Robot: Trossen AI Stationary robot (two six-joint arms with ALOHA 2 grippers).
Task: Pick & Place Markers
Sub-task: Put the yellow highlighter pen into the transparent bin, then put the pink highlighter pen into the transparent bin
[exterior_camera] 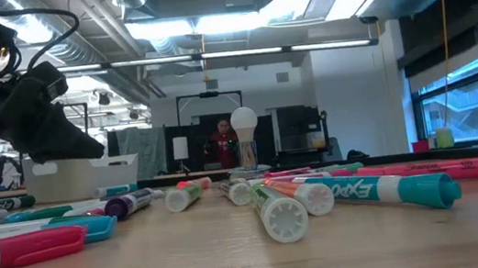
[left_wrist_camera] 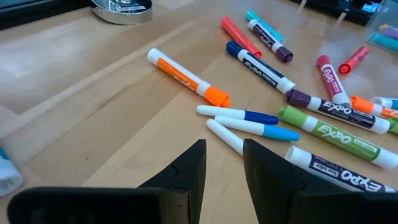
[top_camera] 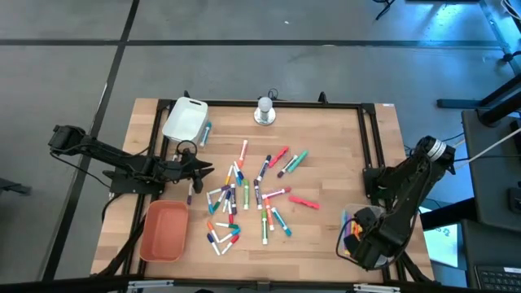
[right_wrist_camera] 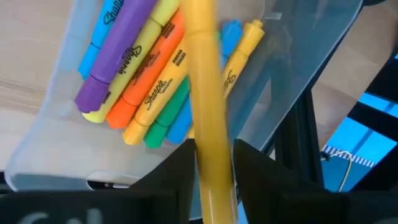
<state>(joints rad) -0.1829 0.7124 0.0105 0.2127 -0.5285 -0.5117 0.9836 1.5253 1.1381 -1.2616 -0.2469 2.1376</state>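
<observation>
My right gripper [right_wrist_camera: 214, 165] over clear plastic tray [right_wrist_camera: 56, 149] at table's right edge; jaws hold yellow marker [right_wrist_camera: 205, 93] between them. Place step: let it drop in. Left gripper [left_wrist_camera: 224, 168], jaws narrow and empty, above scattered markers [top_camera: 244, 199].

Ceiling strip lights [exterior_camera: 206, 23] at twelve o'clock in the low view glare brightly, leaving the room behind dim and bluish. From above, the desk [top_camera: 326, 163] is evenly lit with soft, short shadows. In the right wrist view the nearest yellow marker [right_wrist_camera: 208, 112] is blurred, and the fingers [right_wrist_camera: 261, 180] show black.
</observation>
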